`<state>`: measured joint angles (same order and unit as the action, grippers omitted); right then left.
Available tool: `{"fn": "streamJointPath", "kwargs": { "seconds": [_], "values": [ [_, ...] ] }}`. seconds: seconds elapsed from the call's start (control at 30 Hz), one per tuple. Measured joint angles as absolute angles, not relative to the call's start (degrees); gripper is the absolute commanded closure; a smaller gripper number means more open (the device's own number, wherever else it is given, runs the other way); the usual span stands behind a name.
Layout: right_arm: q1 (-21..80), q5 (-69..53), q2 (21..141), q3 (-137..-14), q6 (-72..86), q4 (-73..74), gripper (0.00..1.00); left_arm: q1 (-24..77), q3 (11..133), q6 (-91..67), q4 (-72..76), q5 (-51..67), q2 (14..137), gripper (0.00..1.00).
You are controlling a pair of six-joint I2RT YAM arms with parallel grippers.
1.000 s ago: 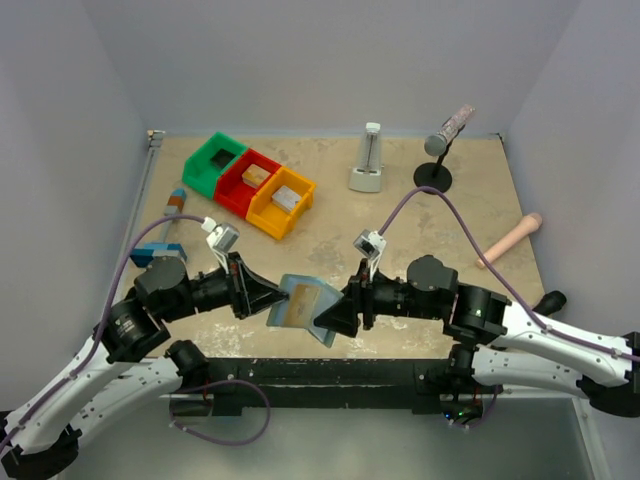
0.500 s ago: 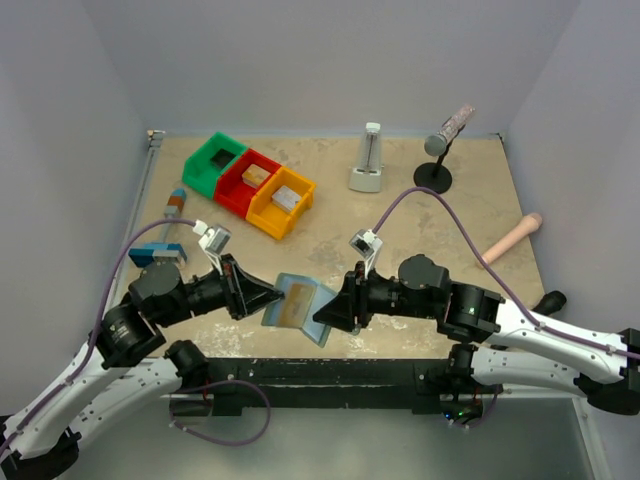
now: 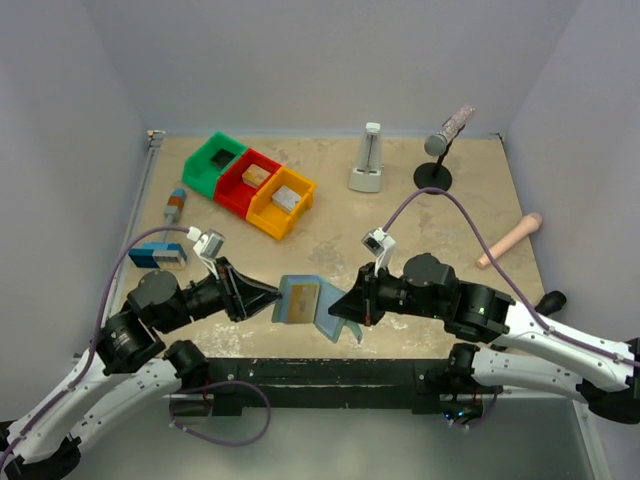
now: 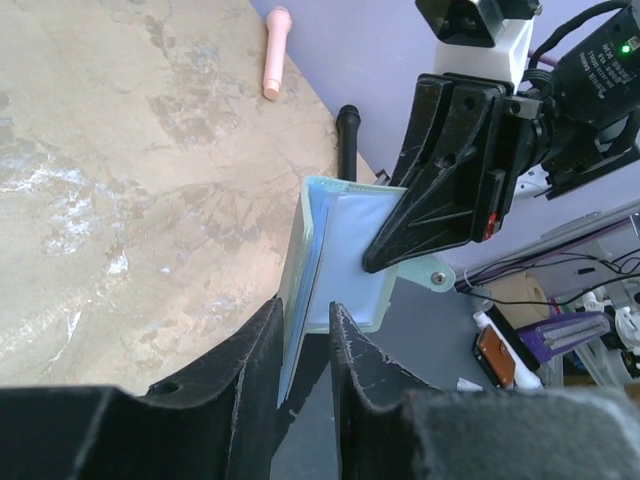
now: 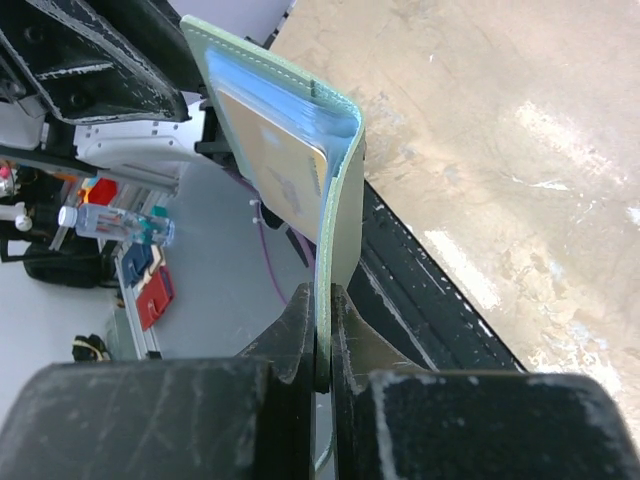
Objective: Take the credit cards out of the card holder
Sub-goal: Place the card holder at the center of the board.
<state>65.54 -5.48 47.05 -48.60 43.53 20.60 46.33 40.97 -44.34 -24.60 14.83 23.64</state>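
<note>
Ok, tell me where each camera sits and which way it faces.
Top external: above and behind, looking down on the table; left arm and right arm show, left gripper and right gripper at the card holder.
Left wrist: on the left arm, facing the right gripper; own fingers straddle one panel.
Right wrist: on the right arm, facing the left arm; own fingers clamp the other panel.
Shared: both wrist views show the card holder.

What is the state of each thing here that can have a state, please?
right gripper, shut on one panel of the card holder.
left gripper, jaws slightly apart around the other panel.
card holder, open, held in the air.
orange-gold card, inside its pocket, not taken out.
red bin, holds a tan block.
orange bin, holds a grey block.
</note>
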Motion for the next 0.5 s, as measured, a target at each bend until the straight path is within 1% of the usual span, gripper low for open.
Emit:
{"fn": "streamJointPath", "kwargs": {
  "seconds": [0.17, 0.33, 0.5],
  "values": [
    [64.90, -5.76, 45.50, -48.51, 43.44, 21.63, 1.00, 46.33, 38.72, -44.40, -24.40, 13.39, 22.06, 0.73],
    [64.88, -6.15, 45.32, -48.27, 43.27, 21.87, 1.00, 46.33, 38.20, -44.38, -24.53, 12.56, 22.90, 0.69],
    [64.03, -7.09, 45.25, -47.44, 43.09, 21.78, 1.00, 46.33, 38.22, -44.31, -27.29, 7.94, 22.70, 0.67]
  ]
}}
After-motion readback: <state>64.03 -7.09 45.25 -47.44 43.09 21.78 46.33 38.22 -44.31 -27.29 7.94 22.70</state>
